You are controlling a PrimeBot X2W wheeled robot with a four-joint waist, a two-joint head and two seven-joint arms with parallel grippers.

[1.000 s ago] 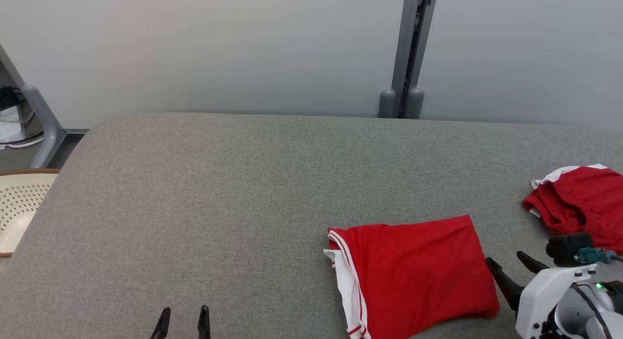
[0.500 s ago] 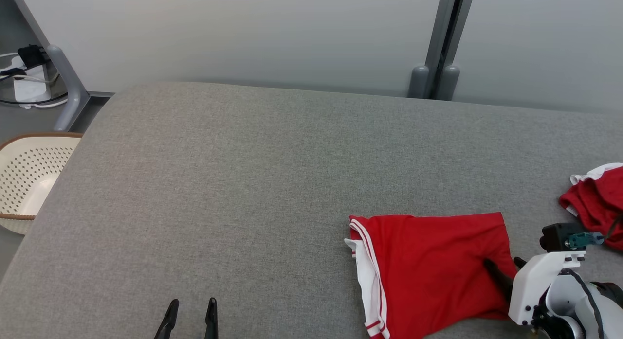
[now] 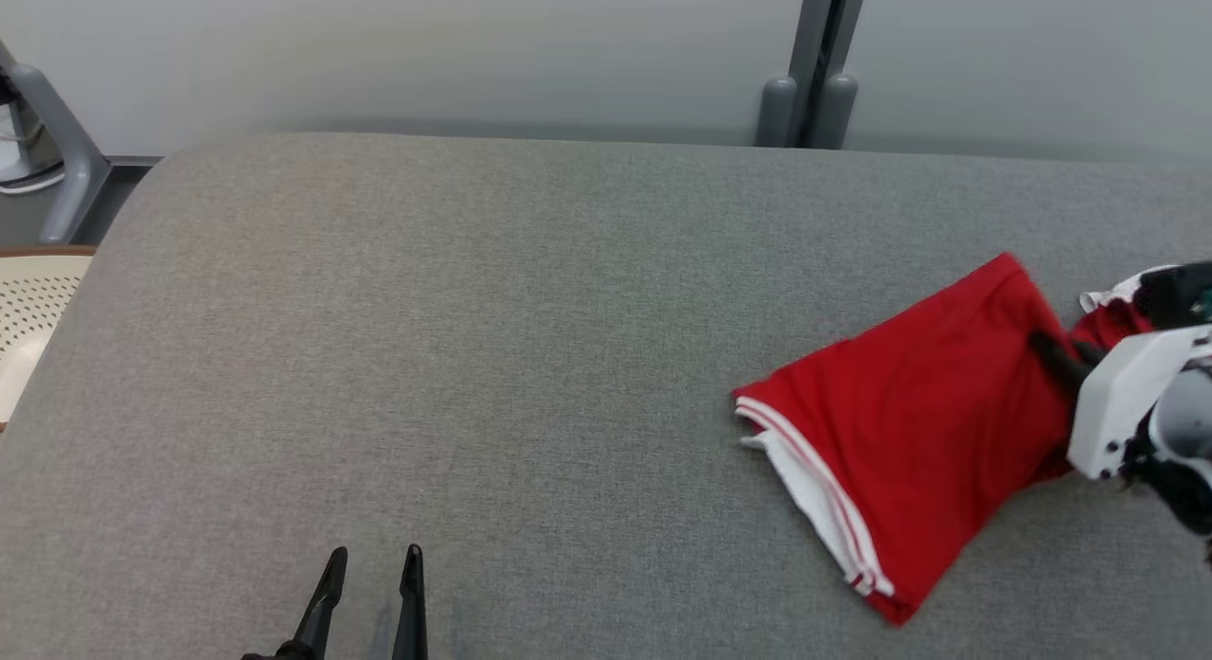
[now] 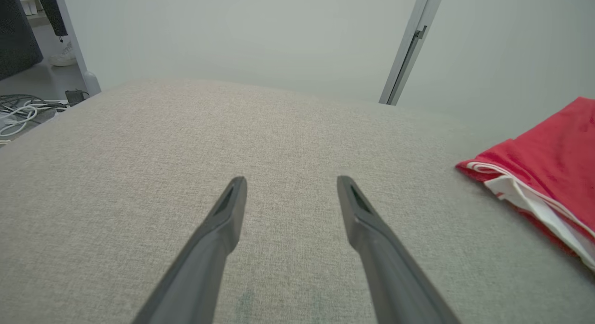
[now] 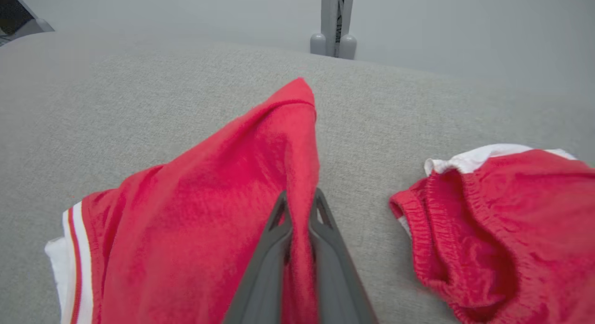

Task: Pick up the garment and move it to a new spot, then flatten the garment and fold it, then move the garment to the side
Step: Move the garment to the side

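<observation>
Grips the folded red jersey (image 3: 928, 423) by its lifted edge with the right tool (image 5: 300, 198), clamped on the cloth, probably to drag it aside without spilling the folds. Has it at the counter's (image 3: 473, 310) right end, just beside a smaller red cloth (image 5: 488, 212). Holds the left tool (image 4: 290, 180) spread apart, idle, over the counter's near edge. Leaves broad bare counter leftward, little room rightward.

Red garment (image 3: 918, 404) with red-striped white trim on grey, seemingly woven surface (image 3: 473, 357).
</observation>
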